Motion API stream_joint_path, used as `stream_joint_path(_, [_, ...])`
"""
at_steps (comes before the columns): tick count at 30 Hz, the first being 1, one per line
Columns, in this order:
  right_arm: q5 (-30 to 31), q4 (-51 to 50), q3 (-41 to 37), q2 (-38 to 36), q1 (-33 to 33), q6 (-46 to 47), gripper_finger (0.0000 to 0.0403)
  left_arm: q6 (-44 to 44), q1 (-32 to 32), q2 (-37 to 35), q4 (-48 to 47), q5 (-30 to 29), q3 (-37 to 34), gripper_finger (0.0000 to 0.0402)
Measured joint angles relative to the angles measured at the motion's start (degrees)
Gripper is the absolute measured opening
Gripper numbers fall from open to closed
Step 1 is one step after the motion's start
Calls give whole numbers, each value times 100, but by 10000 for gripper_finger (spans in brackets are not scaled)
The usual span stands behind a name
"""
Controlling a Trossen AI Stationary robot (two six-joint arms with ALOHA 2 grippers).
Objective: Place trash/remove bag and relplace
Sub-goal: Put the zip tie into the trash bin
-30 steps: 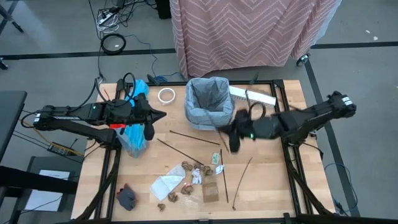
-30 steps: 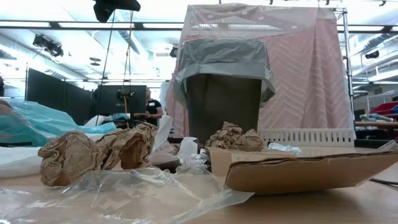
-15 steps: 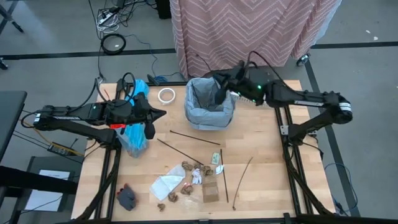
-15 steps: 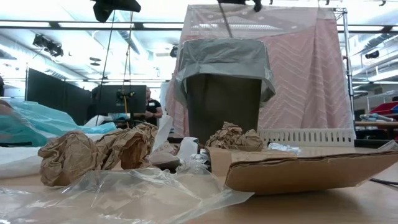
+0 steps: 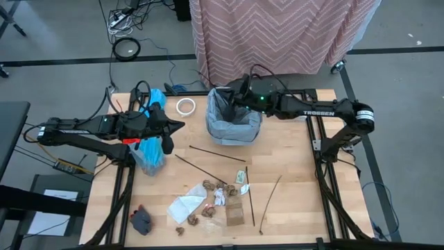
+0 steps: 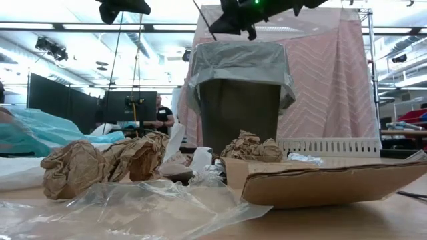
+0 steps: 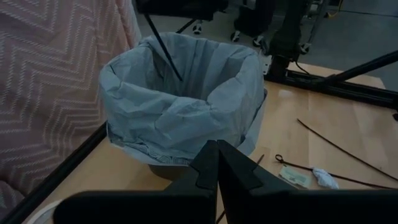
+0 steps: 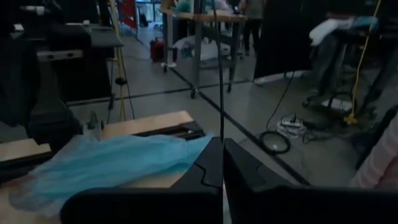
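Observation:
The bin [image 6: 240, 110], lined with the light grey bag [image 5: 225, 130], stands at the table's far middle. My right gripper [image 5: 234, 98] reaches in from the right, hovers over its opening and is shut on a thin dark stick [image 7: 166, 55]. My left gripper [image 5: 182, 127] waits shut left of the bin, with nothing showing between its fingers [image 7: 217, 149]. The turquoise-blue bag [image 5: 148, 151] lies bunched on the table under the left arm. More trash lies near the front: sticks [image 5: 215, 151], brown paper wads [image 5: 214, 187], a cardboard scrap [image 5: 235, 214] and white paper [image 5: 186, 207]. My right gripper pinches the stick partway along its length between its two fingertips. The fingers lie nearly level, coming from the table's right, and the stick runs on ahead of them [image 8: 221, 74]. It slants down into the bin's opening in the left wrist view.
A white tape ring [image 5: 184, 105] lies left of the bin. The long white box [image 6: 323, 147] sits right of the bin. A dark grey lump [image 5: 141, 220] is at the near left corner. A pink patterned curtain [image 5: 277, 35] hangs behind the far edge.
My right gripper, staying shut on the stick, has swung from the table's middle by the bin's near right corner toward the far edge and left, coming over the bin's opening. It has rolled, and the stick now slants down into the bin.

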Motion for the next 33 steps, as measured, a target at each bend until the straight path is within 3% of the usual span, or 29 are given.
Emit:
stream_joint_path(6, [40,-443,0,-90,-87,351,27,9,0,0,4,0,0,15])
stream_joint_path(14, [25,-797,0,-565,-61,183,118,15,0,0,4,-22,0,15])
stream_joint_path(19, [-924,-2479,15,-1540,225,861,140,17,0,0,-14,-22,0,15])
stream_joint_path(22, [-1506,-4263,12,-1934,751,1835,138,17,-2,0,-17,-22,0,15])
stream_joint_path(25, [-1677,-5430,2,-1996,1646,2709,133,17,0,0,-17,-24,-1,15])
stream_joint_path(29, [-1260,-6268,2,-1785,2878,3079,133,50,0,0,-18,-24,0,15])
stream_joint_path(33, [-790,-6806,2,-1211,3687,3171,135,160,0,0,-10,-26,0,15])
